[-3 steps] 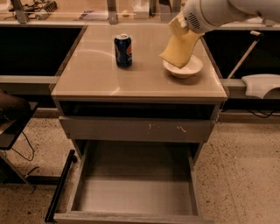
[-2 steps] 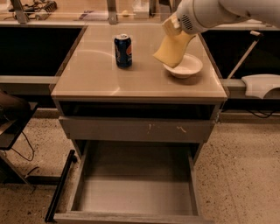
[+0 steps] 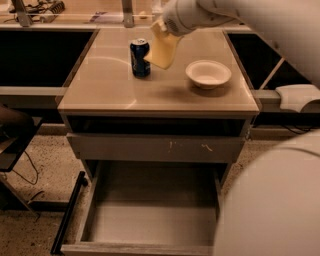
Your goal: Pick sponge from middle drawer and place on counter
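Note:
The middle drawer (image 3: pixel 150 220) is pulled open at the bottom of the camera view, and its grey floor is bare. The sponge shows in my gripper. The beige counter (image 3: pixel 100 85) carries a blue soda can (image 3: pixel 140 58) and a white bowl (image 3: pixel 208 73). My gripper (image 3: pixel 161 52), with the pale yellow, blocky sponge at its end, hangs from the white arm (image 3: pixel 200 15) above the counter. It is just right of the can and left of the bowl.
A closed grey drawer front (image 3: pixel 155 148) with small pale scratches sits above the open drawer. A black bar (image 3: pixel 67 212) runs along the drawer's left side. My white body (image 3: pixel 275 200) fills the lower right. A cluttered ledge (image 3: pixel 75 15) runs behind the counter.
My gripper has moved left from above the bowl to beside the can. My white body now covers the lower right.

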Controlling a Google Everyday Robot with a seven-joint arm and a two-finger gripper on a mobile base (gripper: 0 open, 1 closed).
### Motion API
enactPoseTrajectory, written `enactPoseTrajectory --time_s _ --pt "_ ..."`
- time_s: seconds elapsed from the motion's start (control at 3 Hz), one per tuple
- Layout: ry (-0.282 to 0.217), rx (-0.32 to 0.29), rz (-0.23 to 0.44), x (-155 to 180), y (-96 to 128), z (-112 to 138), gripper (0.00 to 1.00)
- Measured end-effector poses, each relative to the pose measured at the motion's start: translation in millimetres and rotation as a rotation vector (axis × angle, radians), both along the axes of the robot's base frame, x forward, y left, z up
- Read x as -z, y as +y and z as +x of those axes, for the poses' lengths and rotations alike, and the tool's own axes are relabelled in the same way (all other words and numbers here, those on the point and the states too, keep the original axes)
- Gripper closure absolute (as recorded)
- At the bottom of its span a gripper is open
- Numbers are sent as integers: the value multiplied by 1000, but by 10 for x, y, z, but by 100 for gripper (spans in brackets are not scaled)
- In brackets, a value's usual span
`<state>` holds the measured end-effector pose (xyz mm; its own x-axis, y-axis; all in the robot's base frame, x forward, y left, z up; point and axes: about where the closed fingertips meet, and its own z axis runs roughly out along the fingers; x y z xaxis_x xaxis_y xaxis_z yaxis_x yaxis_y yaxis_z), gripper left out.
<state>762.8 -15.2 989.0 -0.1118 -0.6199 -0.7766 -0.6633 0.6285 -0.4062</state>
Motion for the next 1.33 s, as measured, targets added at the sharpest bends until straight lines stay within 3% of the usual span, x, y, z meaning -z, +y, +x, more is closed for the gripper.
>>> enactPoseTrajectory --time_s 0.33,1.0,1.33 --pt "57 -57 21 268 136 122 100" --pt "163 21 24 805 -443 95 100" --pt "163 21 24 808 -446 95 81"
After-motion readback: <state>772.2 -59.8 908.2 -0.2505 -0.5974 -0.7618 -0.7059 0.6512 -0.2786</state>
